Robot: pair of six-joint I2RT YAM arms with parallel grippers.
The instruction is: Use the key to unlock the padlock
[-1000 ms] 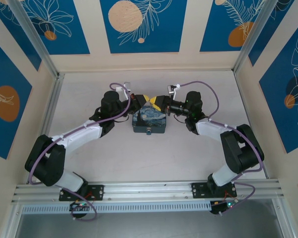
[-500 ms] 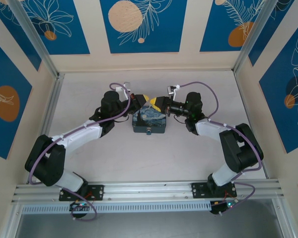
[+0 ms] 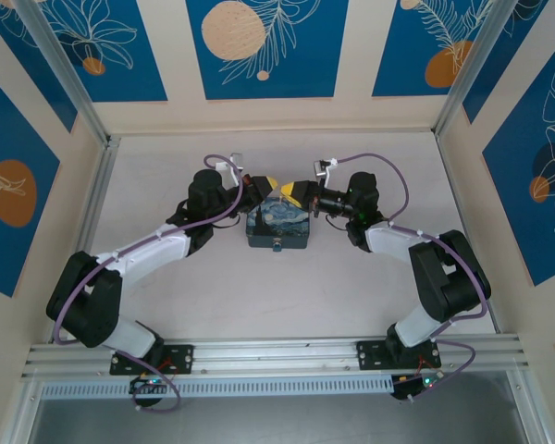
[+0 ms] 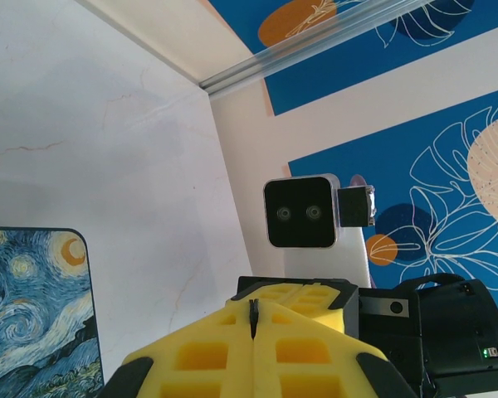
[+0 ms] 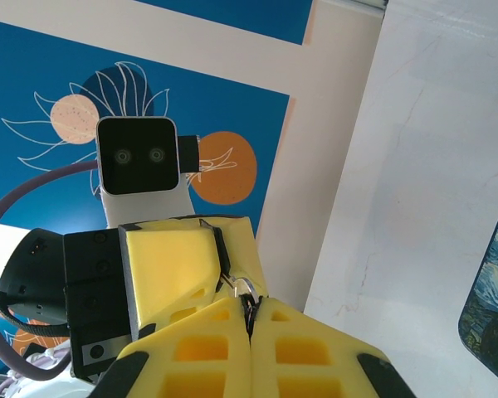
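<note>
Both grippers almost meet tip to tip just above the far edge of the Starry Night box. My left gripper is shut on a thin dark sliver, the key, pinched between its yellow foam fingers. My right gripper is shut on a tiny dark thing at its tips, the padlock. The padlock's thin silvery shackle reaches across to the seam of the left gripper's fingers. From above, the left gripper and right gripper almost touch, and key and padlock are hidden between them.
The box lies flat on the pale table, directly below the fingertips, with its corner in the left wrist view and right wrist view. The back wall is close behind both grippers. An aluminium rail runs along the near edge.
The right gripper has edged slightly right, away from the left gripper's tips. The left arm and the box have not moved.
</note>
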